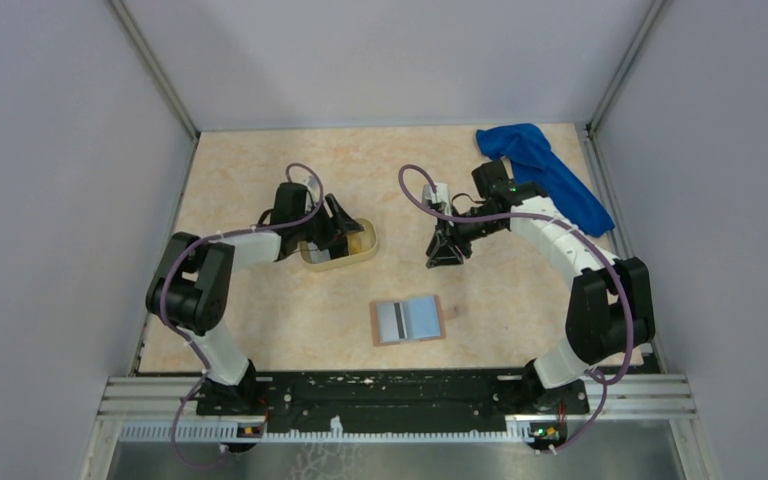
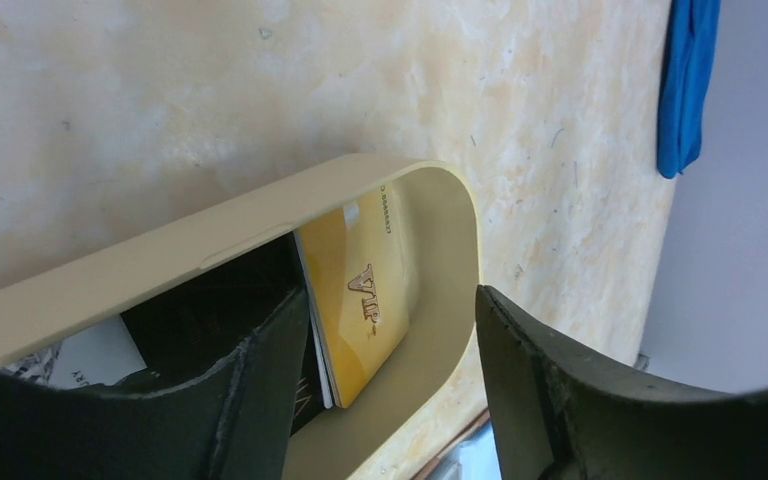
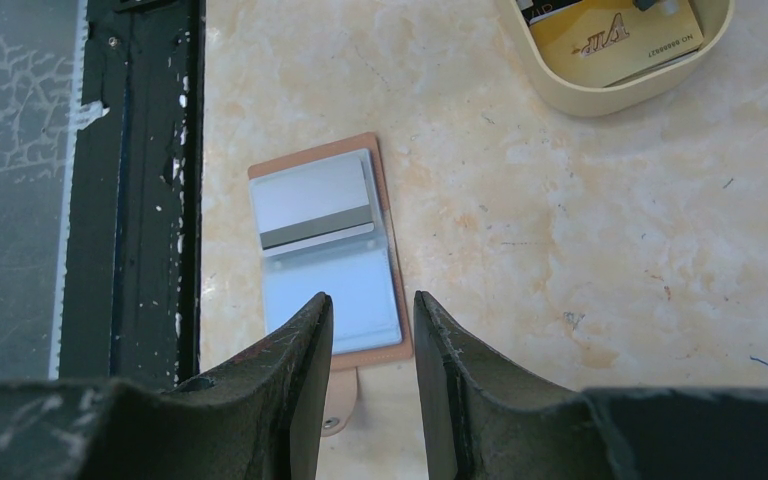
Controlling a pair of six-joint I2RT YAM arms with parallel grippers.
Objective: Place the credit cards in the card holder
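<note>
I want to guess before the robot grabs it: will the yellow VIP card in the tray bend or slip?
Probably stiff, not floppy: the yellow card looks thin and flat with straight edges. Likely slippery, since its face looks smooth and shiny. It sits on other cards in the tray, so a push might just slide it.

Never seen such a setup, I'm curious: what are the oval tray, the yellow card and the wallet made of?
Oval tray: likely matte moulded plastic, smooth rounded rim. Yellow card: thin glossy plastic, printed VIP. Wallet: tan leather-like cover, real or faux unclear; shiny grey-blue pockets, probably plastic.
</note>
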